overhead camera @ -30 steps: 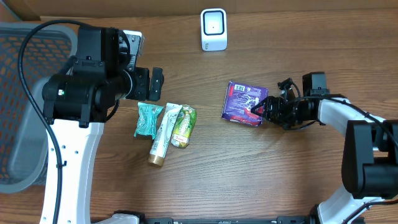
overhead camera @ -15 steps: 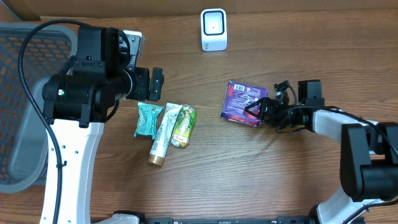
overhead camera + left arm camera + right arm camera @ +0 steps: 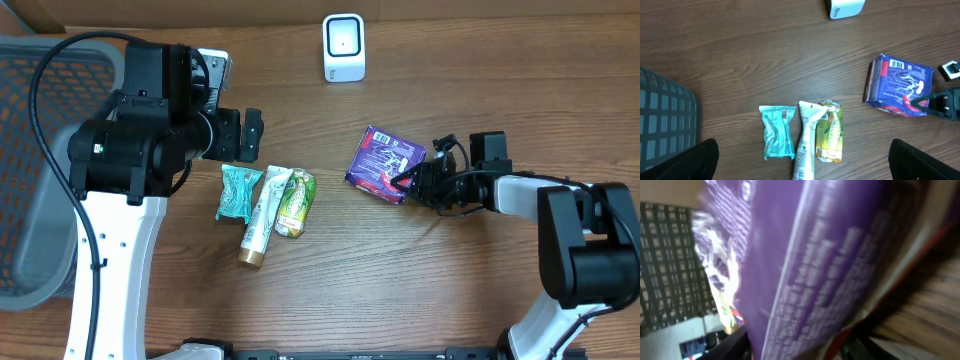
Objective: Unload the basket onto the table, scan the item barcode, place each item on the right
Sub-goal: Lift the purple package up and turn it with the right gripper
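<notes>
The item, a purple package (image 3: 385, 162), lies tilted on the wooden table right of centre. The left wrist view shows it (image 3: 900, 85) with a white barcode label (image 3: 896, 64) on its upper face. My right gripper (image 3: 408, 181) reaches in low from the right, its jaws closed on the package's right edge. In the right wrist view the purple wrapper (image 3: 805, 255) fills the gap between the two dark fingers of that gripper (image 3: 797, 345). The white scanner (image 3: 343, 47) stands at the table's far edge. My left gripper (image 3: 247, 134) hangs open and empty above the table at the left (image 3: 802, 162).
A teal packet (image 3: 238, 192), a white tube (image 3: 262, 215) and a green pouch (image 3: 294, 202) lie side by side left of centre. A grey mesh basket (image 3: 30, 170) stands at the far left edge.
My right gripper has pushed further left onto the purple package and closed on its edge. The package has shifted left and turned slightly. The left arm has not moved.
</notes>
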Available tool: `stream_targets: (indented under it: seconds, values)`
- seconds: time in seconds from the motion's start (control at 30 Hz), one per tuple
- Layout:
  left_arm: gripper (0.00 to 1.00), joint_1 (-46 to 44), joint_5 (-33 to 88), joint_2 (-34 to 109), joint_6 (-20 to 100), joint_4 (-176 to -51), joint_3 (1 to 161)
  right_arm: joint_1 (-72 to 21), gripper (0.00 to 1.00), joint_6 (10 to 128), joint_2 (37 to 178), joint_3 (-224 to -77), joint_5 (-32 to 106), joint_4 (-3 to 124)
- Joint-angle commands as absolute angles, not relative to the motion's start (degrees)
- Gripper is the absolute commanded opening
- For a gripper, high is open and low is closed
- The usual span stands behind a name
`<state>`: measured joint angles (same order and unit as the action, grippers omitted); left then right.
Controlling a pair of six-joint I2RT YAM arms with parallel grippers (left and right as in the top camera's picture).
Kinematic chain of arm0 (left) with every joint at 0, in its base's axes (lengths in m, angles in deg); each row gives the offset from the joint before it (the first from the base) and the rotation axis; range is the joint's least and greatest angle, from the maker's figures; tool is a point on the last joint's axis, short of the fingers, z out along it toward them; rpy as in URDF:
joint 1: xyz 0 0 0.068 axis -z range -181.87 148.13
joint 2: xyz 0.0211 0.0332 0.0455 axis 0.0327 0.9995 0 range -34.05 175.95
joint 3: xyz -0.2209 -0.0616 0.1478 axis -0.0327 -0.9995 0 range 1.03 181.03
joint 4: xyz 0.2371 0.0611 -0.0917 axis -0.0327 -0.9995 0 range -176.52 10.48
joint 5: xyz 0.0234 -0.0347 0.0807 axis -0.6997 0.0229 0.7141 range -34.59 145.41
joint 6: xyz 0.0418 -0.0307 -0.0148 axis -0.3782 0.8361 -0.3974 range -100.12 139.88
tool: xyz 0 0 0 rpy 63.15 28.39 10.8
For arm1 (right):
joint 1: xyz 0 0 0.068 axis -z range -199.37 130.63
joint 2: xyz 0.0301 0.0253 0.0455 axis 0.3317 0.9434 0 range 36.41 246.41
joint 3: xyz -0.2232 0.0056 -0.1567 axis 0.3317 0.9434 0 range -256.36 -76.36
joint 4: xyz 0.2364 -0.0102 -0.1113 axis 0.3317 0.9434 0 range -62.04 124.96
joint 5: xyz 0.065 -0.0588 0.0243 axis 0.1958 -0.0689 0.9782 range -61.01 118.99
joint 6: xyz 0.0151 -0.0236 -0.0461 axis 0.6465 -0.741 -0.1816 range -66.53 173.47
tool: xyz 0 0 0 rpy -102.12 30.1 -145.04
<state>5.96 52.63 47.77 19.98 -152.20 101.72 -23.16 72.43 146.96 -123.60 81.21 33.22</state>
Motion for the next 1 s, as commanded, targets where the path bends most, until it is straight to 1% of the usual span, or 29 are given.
stream_targets:
  seconds: [0.0, 0.07, 0.1, 0.27, 0.37, 0.57, 0.77, 0.87, 0.97]
  values:
    - [0.99, 5.7, 53.1, 48.0, 20.7, -152.2, 102.8, -23.6, 0.26, 72.7, 151.5, -121.3, 72.3, 34.0]
    - [1.0, 5.7, 53.0, 48.0, 20.7, -152.2, 102.8, -23.6, 0.08, 73.1, 151.5, -121.4, 72.3, 34.0]
    - [0.99, 5.7, 53.0, 48.0, 20.7, -152.2, 102.8, -23.5, 0.04, 73.5, 151.5, -121.4, 72.4, 34.2]
    - [1.0, 5.7, 53.1, 48.0, 20.7, -152.2, 102.8, -21.9, 0.04, 73.4, 148.8, -121.5, 74.1, 36.2]
    - [1.0, 5.7, 53.1, 48.0, 20.7, -152.2, 102.8, -20.6, 0.04, 72.0, 143.7, -121.8, 74.0, 39.5]
    - [1.0, 5.7, 53.0, 48.0, 20.7, -152.2, 102.8, -20.5, 0.04, 66.4, 129.6, -127.2, 70.3, 53.6]
    - [1.0, 5.7, 53.1, 48.0, 20.7, -152.2, 102.8, -23.5, 0.04, 61.5, 117.6, -138.0, 62.4, 68.7]
    - [1.0, 5.7, 53.1, 48.0, 20.7, -152.2, 102.8, -25.2, 0.04, 60.4, 113.8, -142.0, 58.3, 73.4]
    - [1.0, 5.7, 53.1, 48.0, 20.7, -152.2, 102.8, -26.3, 0.04, 60.4, 110.5, -143.4, 56.4, 75.1]
